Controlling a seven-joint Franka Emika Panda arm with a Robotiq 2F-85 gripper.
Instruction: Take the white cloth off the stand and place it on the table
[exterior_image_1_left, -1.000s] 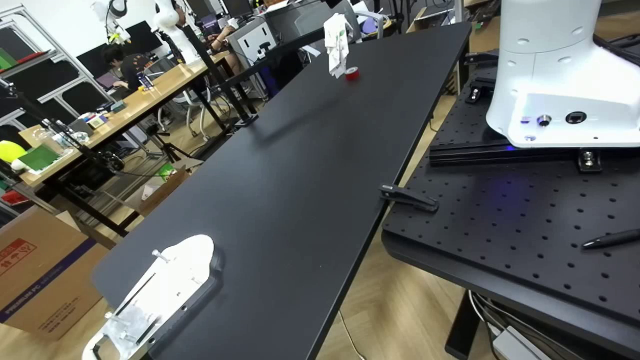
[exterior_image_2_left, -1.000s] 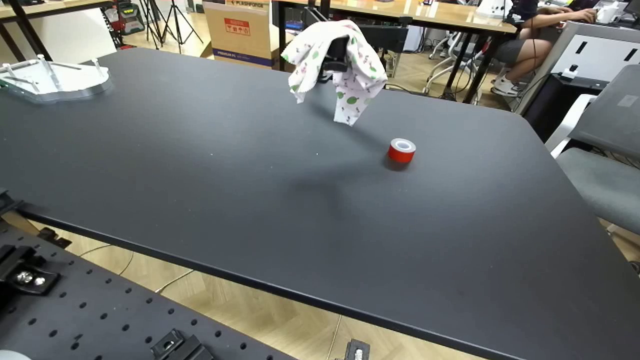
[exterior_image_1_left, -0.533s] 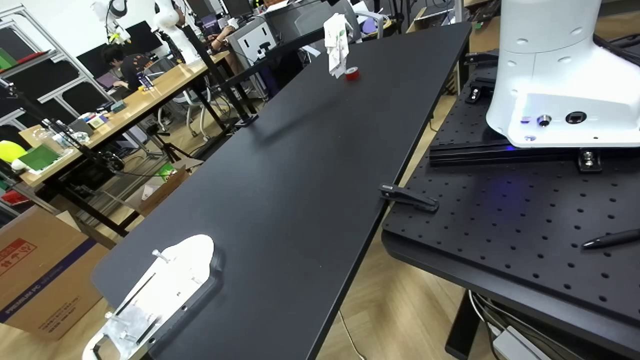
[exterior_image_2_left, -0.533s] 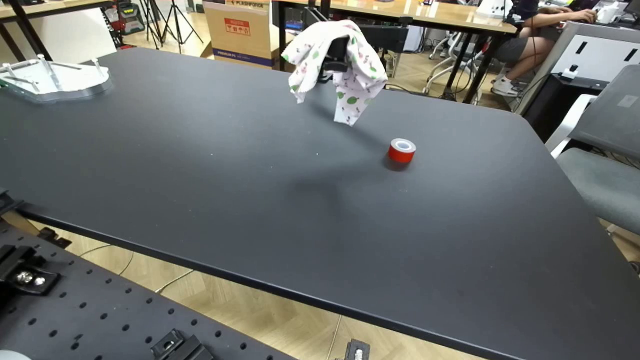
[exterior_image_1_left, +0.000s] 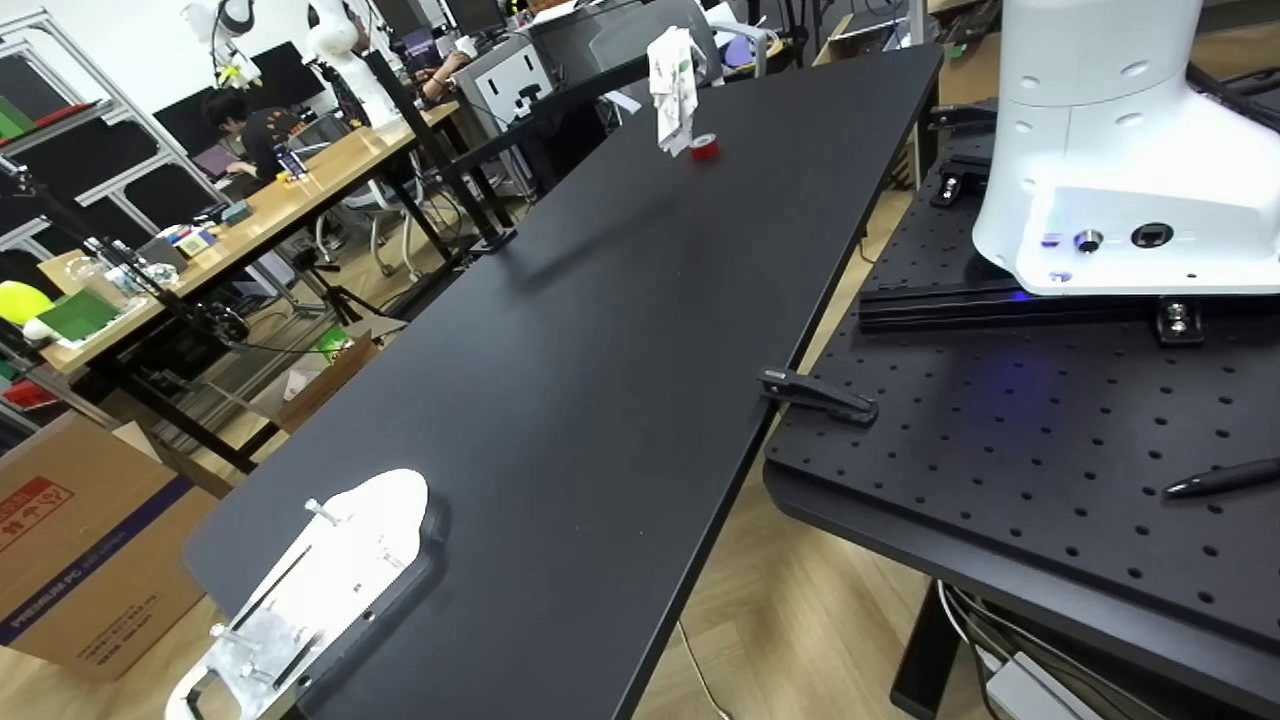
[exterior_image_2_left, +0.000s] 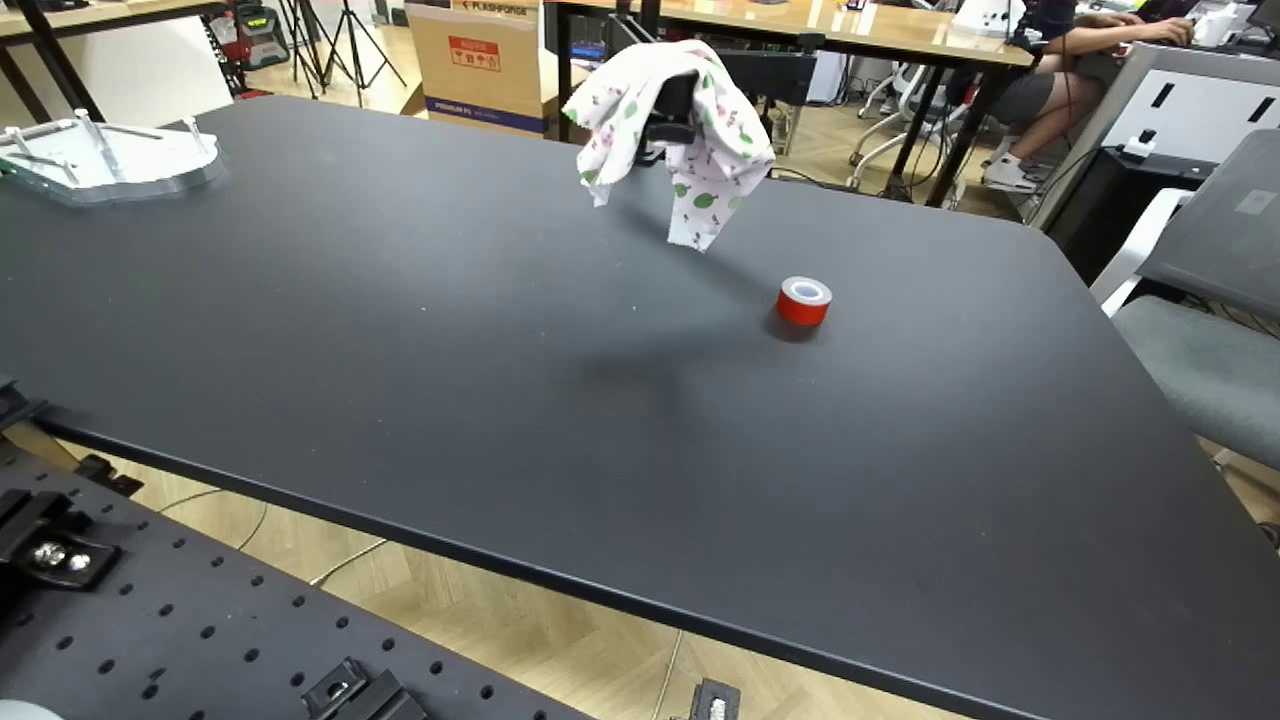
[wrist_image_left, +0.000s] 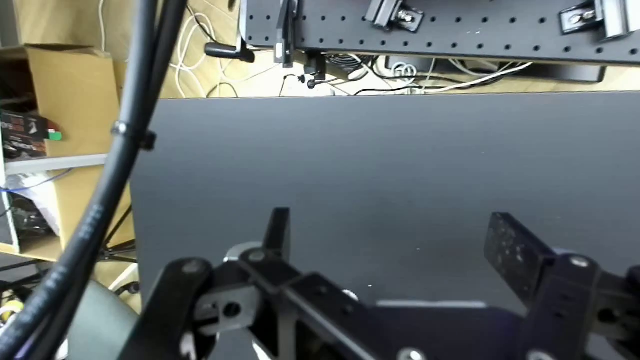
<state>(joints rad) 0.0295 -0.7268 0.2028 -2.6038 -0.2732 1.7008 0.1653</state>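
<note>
White cloth (exterior_image_2_left: 725, 150), thin-looking and softly creased, hangs draped over the arm of a black stand (exterior_image_1_left: 555, 115) in both exterior views. Its print shows as green leaf-like shapes and small pinkish figures, and its lower edge looks finely jagged. Flaps fall to either side of the stand's dark end piece, their corners above the table (exterior_image_2_left: 500, 400), a broad, smooth, dull black slab with rounded corners. Near the cloth, a roll of red tape (exterior_image_2_left: 800, 313) lies flat on the tabletop, its pale ring facing up (the round hole through its middle shows clearly). Toward one end of the table, well apart from the cloth, lies a pale, hard-looking plate (exterior_image_1_left: 340, 565), rounded at its tip, with long slots and short upright pegs. Beside the table, a smooth white robot base (exterior_image_1_left: 1090, 170) stands over a black board (exterior_image_1_left: 1000, 430) drilled with rows of round holes; a slim black clamp (exterior_image_1_left: 818, 395) juts from the board's rim toward the table. In the wrist view, the gripper (wrist_image_left: 392, 240), built of dark angular links, has its two flat-faced fingers spread wide apart, with dark tabletop visible between them. Thick black cables (wrist_image_left: 97, 215) curve down the left side of that view, smooth and round, bundled by a tie.
</note>
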